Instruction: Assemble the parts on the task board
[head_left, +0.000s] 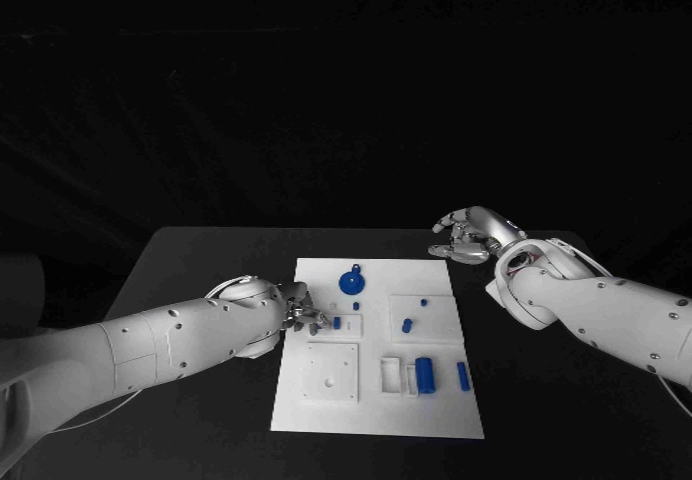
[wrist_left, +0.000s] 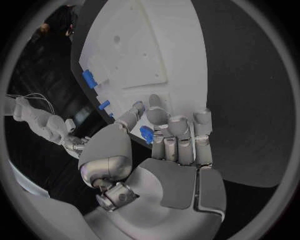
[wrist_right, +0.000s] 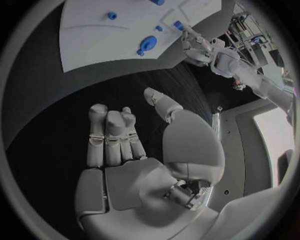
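Observation:
The white task board (head_left: 378, 400) lies mid-table. On it are a round blue disc part (head_left: 352, 282), a small blue peg (head_left: 338, 322), a blue cylinder (head_left: 424, 372) and several other blue pieces. My left hand (head_left: 299, 308) sits at the board's left edge, just beside the peg. In the left wrist view its fingers (wrist_left: 178, 132) curl in, and the blue disc part (wrist_left: 146, 134) on the board shows between them and the thumb. My right hand (head_left: 469, 236) hovers over the black table beyond the board's far right corner, fingers (wrist_right: 112, 132) loosely extended and holding nothing.
White raised blocks and recesses (head_left: 332, 372) stand on the board's near half. Black table surface (head_left: 202, 270) surrounds the board on all sides. The right wrist view shows the board (wrist_right: 100, 35) with the disc part (wrist_right: 147, 43) and my left arm (wrist_right: 215, 55) beyond it.

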